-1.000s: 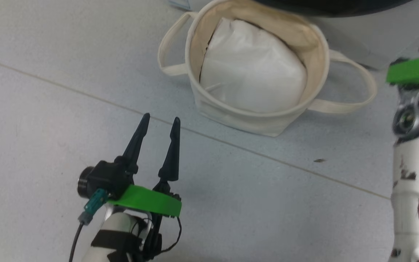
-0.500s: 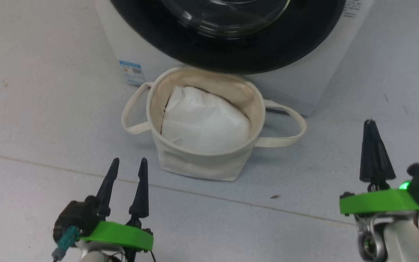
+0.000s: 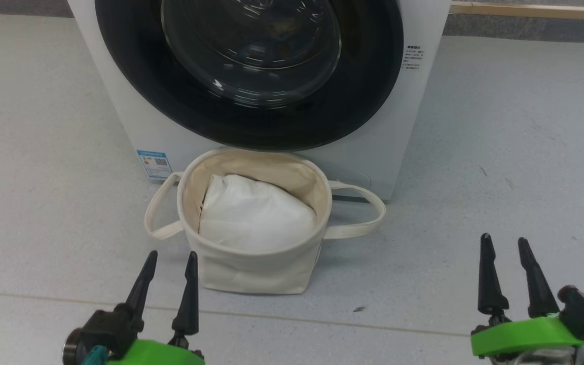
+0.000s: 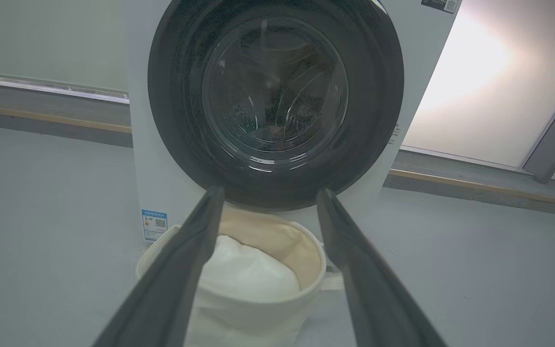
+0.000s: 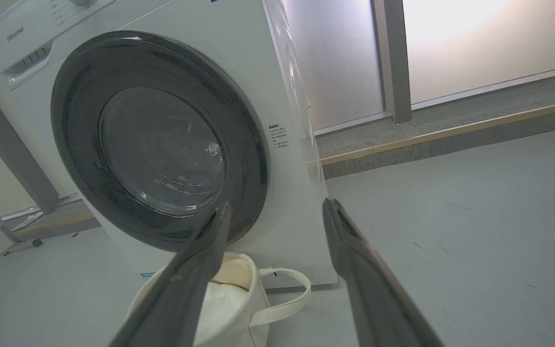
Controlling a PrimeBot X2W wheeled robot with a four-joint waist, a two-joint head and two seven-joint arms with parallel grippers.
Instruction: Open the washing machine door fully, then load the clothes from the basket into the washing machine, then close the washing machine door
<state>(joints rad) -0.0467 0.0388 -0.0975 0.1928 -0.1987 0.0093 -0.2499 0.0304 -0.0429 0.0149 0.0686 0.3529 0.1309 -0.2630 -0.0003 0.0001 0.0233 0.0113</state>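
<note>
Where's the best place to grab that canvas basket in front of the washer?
On the canvas basket, probably the right loop handle: it juts sideways as an open loop, clear of the wall. Bring the open right hand in from the right, one finger through the loop.

Bare indoor test space, likely lab or demo room rather than home laundry. White front-loading washing machine (image 5: 282, 62) stands free on plain grey floor (image 5: 475, 217), side panel exposed. Behind it: tall frosted glass panels (image 5: 475, 43), backlit, set between grey metal posts (image 5: 392, 58). Low speckled ledge (image 5: 451, 113) edged with wood-coloured strip (image 5: 451, 129) runs along wall base. Cream canvas basket (image 3: 251, 274) sits on floor before machine.
</note>
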